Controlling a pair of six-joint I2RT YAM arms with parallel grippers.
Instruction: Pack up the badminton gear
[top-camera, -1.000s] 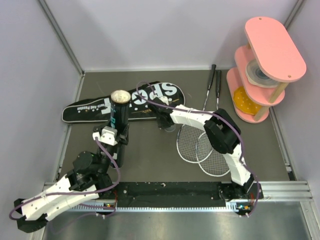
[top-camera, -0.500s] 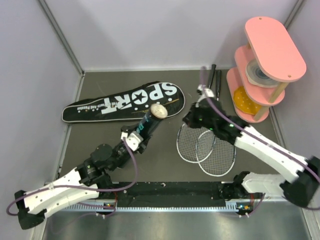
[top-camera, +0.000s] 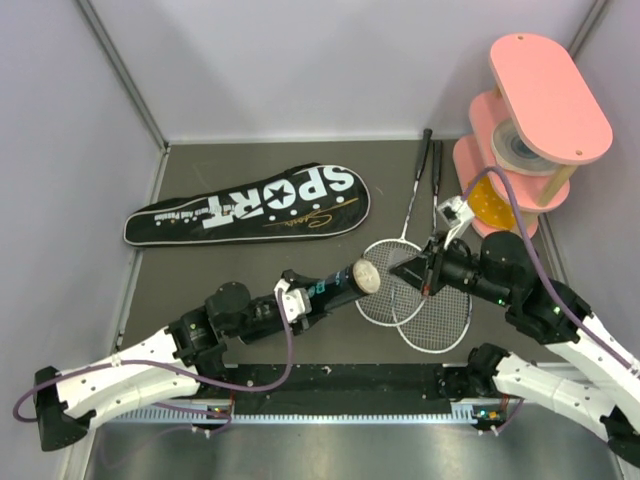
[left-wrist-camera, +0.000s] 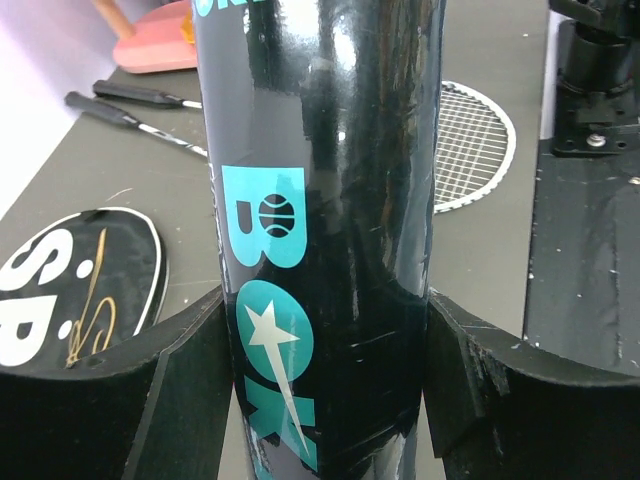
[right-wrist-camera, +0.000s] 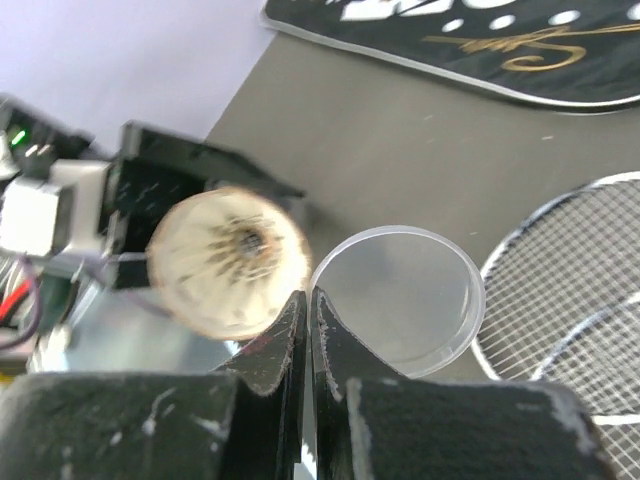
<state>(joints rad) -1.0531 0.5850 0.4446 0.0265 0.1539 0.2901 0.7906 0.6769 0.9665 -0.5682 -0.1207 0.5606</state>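
Clamping the likely slippery shuttle tube (top-camera: 335, 288) mid-body beside the rackets (top-camera: 425, 320), the left gripper (left-wrist-camera: 325, 380) aims its mouth at the right gripper (right-wrist-camera: 308, 300), which pinches a flimsy clear lid (right-wrist-camera: 400, 300) by its rim.

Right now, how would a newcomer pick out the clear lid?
Find the two racket heads on the right in the overhead view. Over them, the right gripper pinches the lid by its rim: a clear round disc, unlike the black tube beside it.

A pink tiered stand (top-camera: 545, 95) sits at the table's (top-camera: 200, 265) far right corner, a white roll (top-camera: 520, 148) on its middle tier.
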